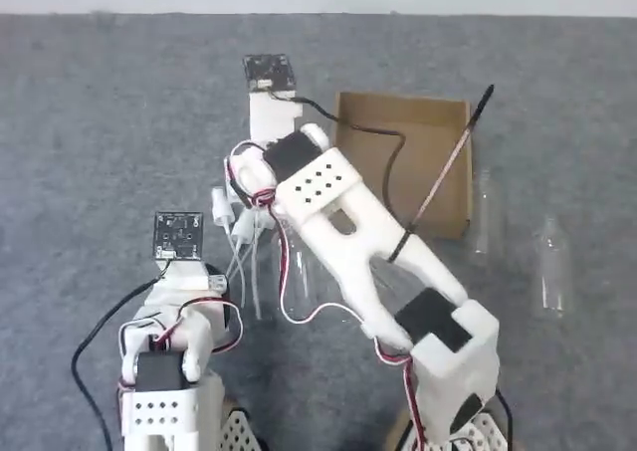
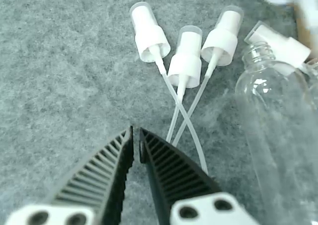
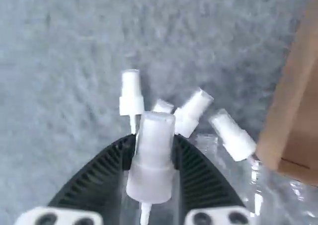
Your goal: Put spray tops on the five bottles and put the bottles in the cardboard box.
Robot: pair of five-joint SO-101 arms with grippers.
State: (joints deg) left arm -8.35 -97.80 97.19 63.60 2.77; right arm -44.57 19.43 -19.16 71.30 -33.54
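Note:
My right gripper (image 3: 153, 138) is shut on a white spray top (image 3: 150, 158), holding it upright above the grey carpet. Three more spray tops (image 3: 131, 93) lie on the carpet below it. In the left wrist view, my left gripper (image 2: 135, 135) is shut and empty, just short of three loose spray tops (image 2: 186, 56) whose tubes cross. Beside them lies a clear bottle (image 2: 273, 111) with a spray top (image 2: 276, 43) at its neck. The cardboard box (image 1: 403, 162) sits open at the back, right of the extended right arm (image 1: 338, 222).
Two clear bottles (image 1: 485, 212) (image 1: 552, 267) without tops lie to the right of the box. A thin dark cable of the right arm runs across the box. More clear bottles (image 1: 299, 272) lie under the right arm. Bare carpet stretches to the left.

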